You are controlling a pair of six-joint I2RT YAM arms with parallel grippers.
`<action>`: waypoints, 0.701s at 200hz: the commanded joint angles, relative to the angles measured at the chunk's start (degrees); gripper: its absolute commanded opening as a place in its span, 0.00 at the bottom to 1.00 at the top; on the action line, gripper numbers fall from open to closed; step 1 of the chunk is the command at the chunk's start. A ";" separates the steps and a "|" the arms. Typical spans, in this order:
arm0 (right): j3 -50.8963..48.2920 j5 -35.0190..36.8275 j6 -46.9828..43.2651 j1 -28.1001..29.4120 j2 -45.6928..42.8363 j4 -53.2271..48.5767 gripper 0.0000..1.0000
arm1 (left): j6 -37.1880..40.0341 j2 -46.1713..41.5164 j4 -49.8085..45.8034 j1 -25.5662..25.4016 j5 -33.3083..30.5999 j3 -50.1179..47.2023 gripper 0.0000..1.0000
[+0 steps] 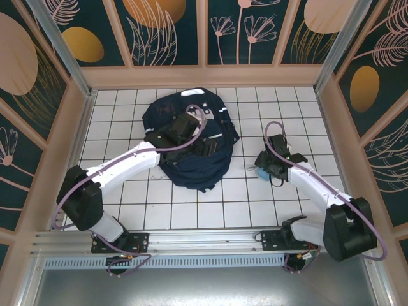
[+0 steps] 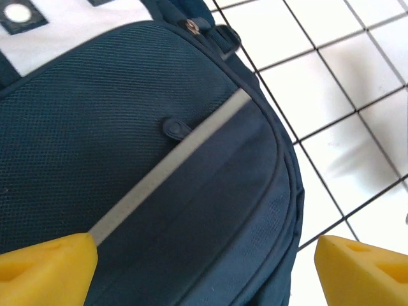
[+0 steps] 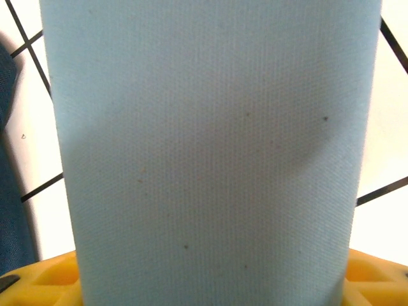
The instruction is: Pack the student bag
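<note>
The student bag [image 1: 205,171], dark navy with thin pale stripes, lies flat on the white tiled table left of centre. My left gripper [image 1: 191,122] hovers over its upper half. In the left wrist view the gripper [image 2: 204,264] is open, its yellow fingertips [image 2: 44,268] wide apart above the bag's front pocket [image 2: 127,127] and grey stripe [image 2: 166,172]. To the right of the bag, my right gripper [image 1: 264,164] sits low on the tiles. In the right wrist view it [image 3: 210,280] is shut on a pale blue-grey fabric pouch [image 3: 210,140], which touches both yellow fingers.
The table is walled in by wooden-framed patterned panels [image 1: 204,38] at the back and on both sides. Bare tiles [image 1: 210,207] lie between the bag and the arm bases. A strip of the bag's navy edge [image 3: 9,210] shows left of the pouch.
</note>
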 commanded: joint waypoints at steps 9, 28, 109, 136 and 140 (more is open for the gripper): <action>0.91 -0.42 -1.42 -1.92 -1.06 -0.53 0.61 | 7.77 4.97 -8.23 -3.35 -6.38 4.43 0.88; 0.48 -1.86 -1.87 -3.06 -1.64 0.11 0.61 | 11.79 7.34 -10.80 -4.09 -6.63 6.46 0.88; -0.09 -3.97 -2.45 -4.29 -2.54 1.42 0.62 | 14.38 14.34 -15.55 -4.07 -15.97 13.37 0.75; 0.11 -3.99 -2.57 -4.35 -2.60 1.70 0.62 | 13.42 13.82 -15.28 -4.10 -21.50 14.61 0.62; 0.13 -4.06 -2.58 -4.34 -2.62 1.66 0.62 | 13.07 13.73 -15.13 -4.09 -23.28 14.72 0.59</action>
